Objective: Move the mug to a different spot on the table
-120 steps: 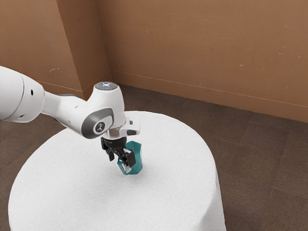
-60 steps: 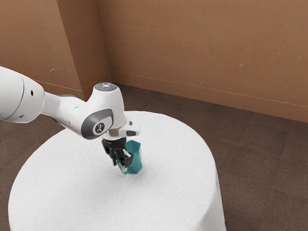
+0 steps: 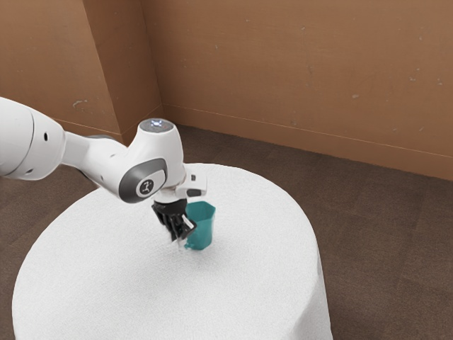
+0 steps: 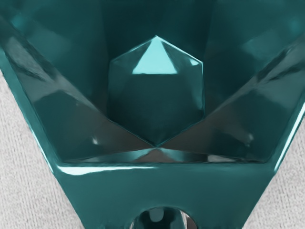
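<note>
Teal mug (image 3: 202, 228) sits upright near the middle of the round white table (image 3: 269, 290), black gripper (image 3: 179, 228) clamped on its handle side.

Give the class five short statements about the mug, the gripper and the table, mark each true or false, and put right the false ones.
1. The mug is teal. True.
2. The mug lies on its side. False: it is upright, mouth up.
3. The table is round with a white top. True.
4. In the exterior view the gripper is at the mug's right side. False: it is at the mug's left side.
5. The wrist view looks into the mug, and nothing is inside it. True.
</note>
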Available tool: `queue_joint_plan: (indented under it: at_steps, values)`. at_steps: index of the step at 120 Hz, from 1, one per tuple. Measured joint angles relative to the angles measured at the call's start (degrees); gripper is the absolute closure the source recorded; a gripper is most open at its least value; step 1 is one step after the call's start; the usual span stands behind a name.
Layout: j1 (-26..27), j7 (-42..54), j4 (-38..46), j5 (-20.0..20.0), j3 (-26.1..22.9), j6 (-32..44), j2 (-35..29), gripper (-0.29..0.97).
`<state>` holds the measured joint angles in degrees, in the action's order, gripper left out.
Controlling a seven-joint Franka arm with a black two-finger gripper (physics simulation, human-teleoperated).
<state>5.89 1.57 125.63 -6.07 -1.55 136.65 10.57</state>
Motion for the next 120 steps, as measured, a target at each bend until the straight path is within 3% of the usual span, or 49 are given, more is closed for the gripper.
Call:
queue_joint_plan:
  at_steps: [73,97,105,120]
  values:
    - [-1.3,-3.8,0.5,-5.7,6.3,3.4,-2.8,0.73]
    - [-2.8,-6.4,9.9,-6.1,5.4,6.3,-10.6,0.73]
    - [-5.1,-7.7,12.7,-6.1,3.0,7.4,-12.6,0.74]
    - [-3.8,-10.5,17.3,-5.8,1.1,8.6,-15.9,0.74]
